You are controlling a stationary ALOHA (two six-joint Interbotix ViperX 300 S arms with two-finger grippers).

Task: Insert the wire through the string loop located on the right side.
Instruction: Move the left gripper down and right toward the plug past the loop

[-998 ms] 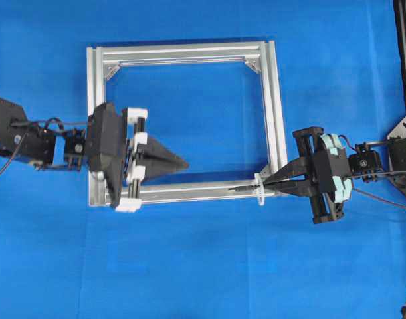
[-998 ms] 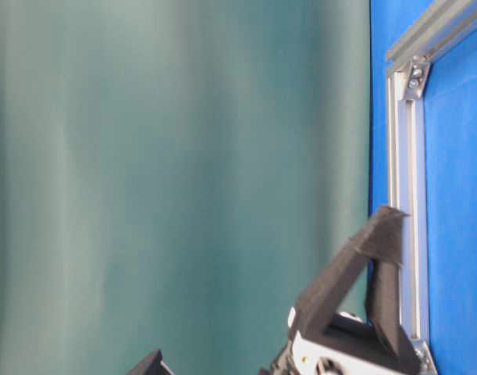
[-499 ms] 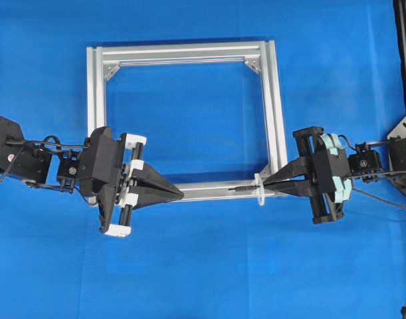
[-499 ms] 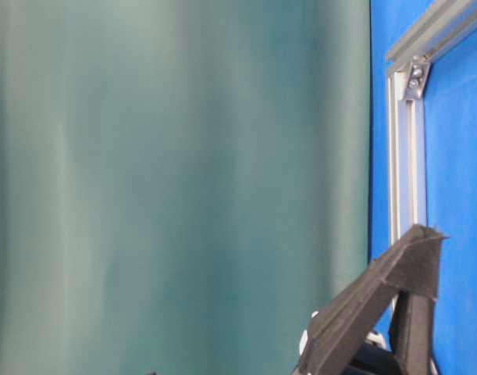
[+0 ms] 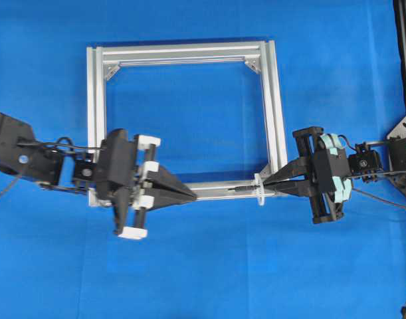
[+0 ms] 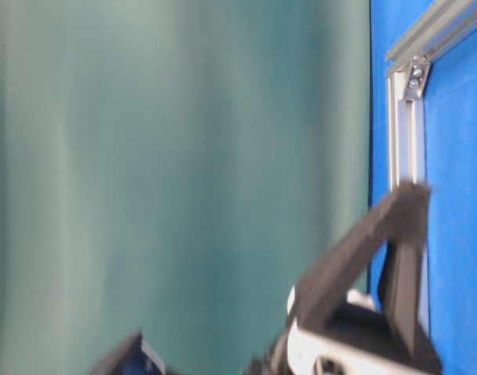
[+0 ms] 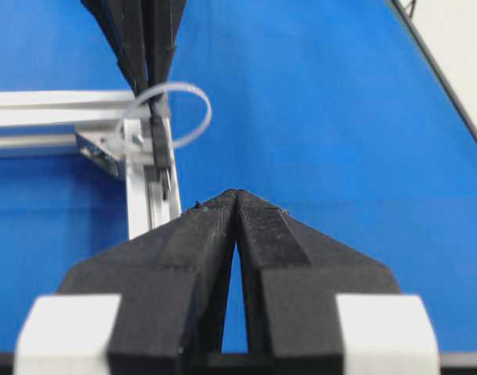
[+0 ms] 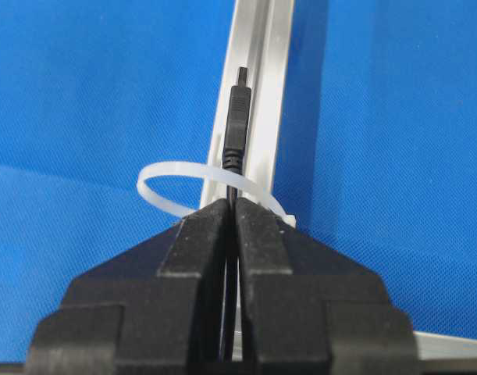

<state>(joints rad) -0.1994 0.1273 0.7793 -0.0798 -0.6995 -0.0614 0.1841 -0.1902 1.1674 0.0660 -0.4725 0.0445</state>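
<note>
Blurred black end effector [image 6: 406,205] before silver frame [image 6: 406,133], teal curtain [image 6: 176,172].

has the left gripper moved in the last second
Yes. In the overhead view the left gripper, jaws shut, has slid down and right along the frame's bottom rail, toward the wire held by the right gripper.

Your work surface is covered by a bright blue cloth [image 5: 209,279], smooth and evenly lit, with soft shadows only. A plain teal-green curtain [image 6: 176,172] fills most of your table-level view, hanging in loose vertical folds. Beyond the cloth's far edge, your left wrist view shows a pale strip of floor or wall [image 7: 460,47].
</note>
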